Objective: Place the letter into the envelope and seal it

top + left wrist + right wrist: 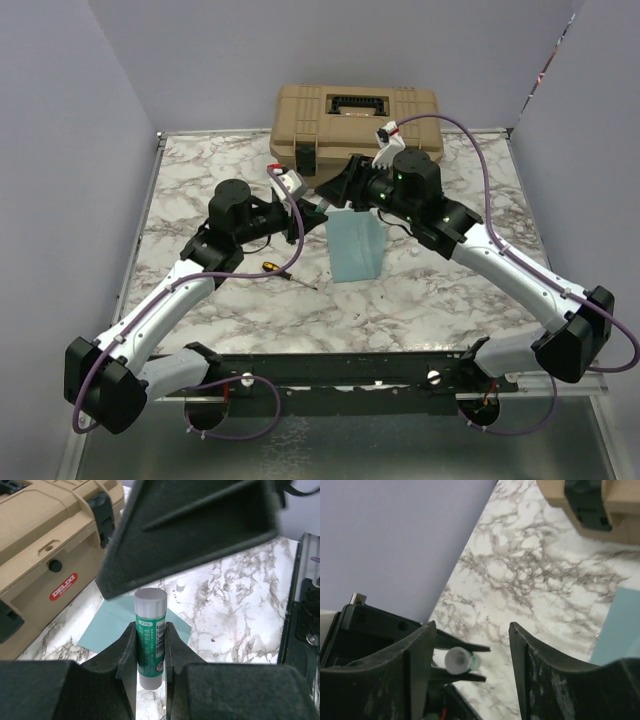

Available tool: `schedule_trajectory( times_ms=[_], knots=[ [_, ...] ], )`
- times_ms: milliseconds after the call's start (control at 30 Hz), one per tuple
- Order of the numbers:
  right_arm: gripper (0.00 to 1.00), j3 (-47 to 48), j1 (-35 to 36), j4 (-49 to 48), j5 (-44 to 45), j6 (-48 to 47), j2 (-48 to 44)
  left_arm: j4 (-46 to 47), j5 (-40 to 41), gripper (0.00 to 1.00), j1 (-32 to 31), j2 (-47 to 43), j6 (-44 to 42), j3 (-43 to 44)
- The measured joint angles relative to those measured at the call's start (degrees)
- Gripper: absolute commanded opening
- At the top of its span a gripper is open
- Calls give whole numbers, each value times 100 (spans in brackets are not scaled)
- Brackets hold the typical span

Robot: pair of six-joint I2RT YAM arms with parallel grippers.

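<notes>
Left wrist view shows the left gripper [150, 626] clenched on a green-labelled glue stick [150, 602], which is hard to make out from above. The right gripper [471, 630] stands released, with nothing between its fingers. The teal envelope [357, 250] lies mid-table, its 12 o'clock edge mostly in view.

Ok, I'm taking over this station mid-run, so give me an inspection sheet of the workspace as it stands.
Surface: marble tabletop, grey-veined.
Job's things: envelope flat mid-table; letter not seen.
Clutter: screwdriver beside the envelope, apart; tan toolbox at the back.
Grippers: left gripper shut on glue stick; right gripper open, empty.
Cables: purple cables along both arms, off the envelope.
Surroundings: plain walls on three sides.
</notes>
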State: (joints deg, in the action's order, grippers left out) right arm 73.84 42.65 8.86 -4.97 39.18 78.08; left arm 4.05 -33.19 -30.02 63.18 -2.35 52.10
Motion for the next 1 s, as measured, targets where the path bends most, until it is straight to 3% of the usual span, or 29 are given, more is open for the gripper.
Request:
schedule_trajectory(
  times_ms=[167, 367, 533, 633, 767, 1000],
  knots=[
    [71, -42, -160, -151, -481, -898, -249, -144, -435, 0, -7, -74, -68, 0],
    [69, -144, -199, 125, -2404, -2623, -802, -468, -1252, 0, -7, -83, -31, 24],
    [69, 269, -192, 949, -3432, -3759, -520, -691, -2020, 0, -7, -85, -28, 166],
    [59, 538, -192, 1622, -3766, -4446, -302, -706, -2417, 0, -7, -114, -28, 190],
    [32, 695, -192, 2221, -4070, -5060, -240, -719, -2752, 0, -7, -138, -28, 190],
    [30, 765, -192, 2433, -4470, -5272, -234, -767, -2924, 0, -7, -192, -85, 190]
  ],
)
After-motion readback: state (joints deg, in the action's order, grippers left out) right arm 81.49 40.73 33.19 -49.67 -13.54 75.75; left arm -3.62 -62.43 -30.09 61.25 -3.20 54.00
